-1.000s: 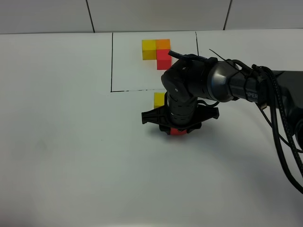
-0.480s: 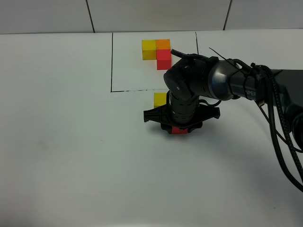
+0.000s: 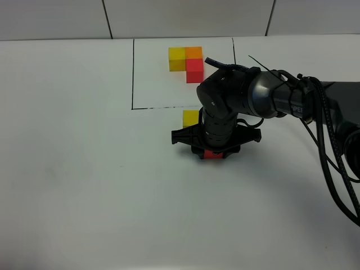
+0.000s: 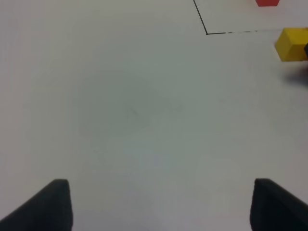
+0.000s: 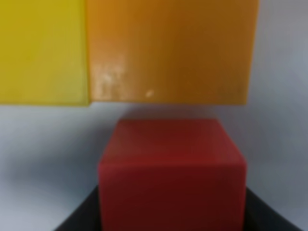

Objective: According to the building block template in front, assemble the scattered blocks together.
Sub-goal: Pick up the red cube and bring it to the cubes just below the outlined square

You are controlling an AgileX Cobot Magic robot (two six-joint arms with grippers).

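Well, the only writing I can spot is some white lettering on the forearm of the right arm (image 3: 270, 98), and it is too small and cut off to read. The blocks themselves carry no marks that I can make out.

The building block template (image 3: 187, 62) sits at the far end of the table (image 3: 84, 169), inside a thin black outline (image 3: 133, 73). Just outside that outline's near edge is the yellow block (image 3: 189, 117). The wrist view shows the orange block (image 5: 171, 50) touching it side by side, though the arm hides it from above. The red block (image 5: 172, 173) lies just short of the orange one, with a narrow gap between them.

Bare tabletop spreads to the left and toward the front.

The right arm reaches in from the right, trailing cables (image 3: 332, 163), with its wrist turned straight down. The right gripper (image 3: 214, 147) is closed on the red block, low at the table. The left gripper (image 4: 159, 204) hangs over bare table, fingers spread wide and holding nothing.
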